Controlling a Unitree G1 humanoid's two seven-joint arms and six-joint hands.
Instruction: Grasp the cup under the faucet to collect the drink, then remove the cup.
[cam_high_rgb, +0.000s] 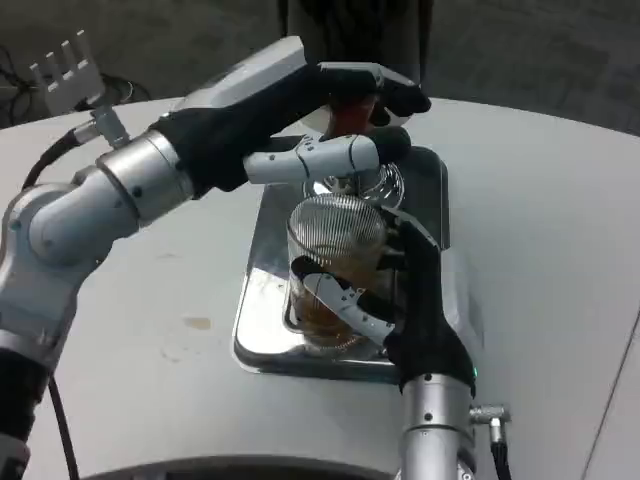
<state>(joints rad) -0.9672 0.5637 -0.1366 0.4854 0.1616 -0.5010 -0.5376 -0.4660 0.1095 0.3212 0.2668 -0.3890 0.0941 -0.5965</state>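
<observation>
Nearest, the right hand (415, 300) wraps its fingers (345, 300) around the upper half of a ribbed clear glass cup (335, 240), holding it upright above the steel drip tray (262, 330) on the white surface (150, 340). The cup holds amber drink (320, 315) in about its lower half. Judged from its look, it is rigid, smooth and breakable, slick if wet, and gets heavier as it fills; the ribbed wall low down is a sound place to hold it. Beyond, the left hand (330, 110) closes over the faucet lever (350, 115) directly above the cup.
</observation>
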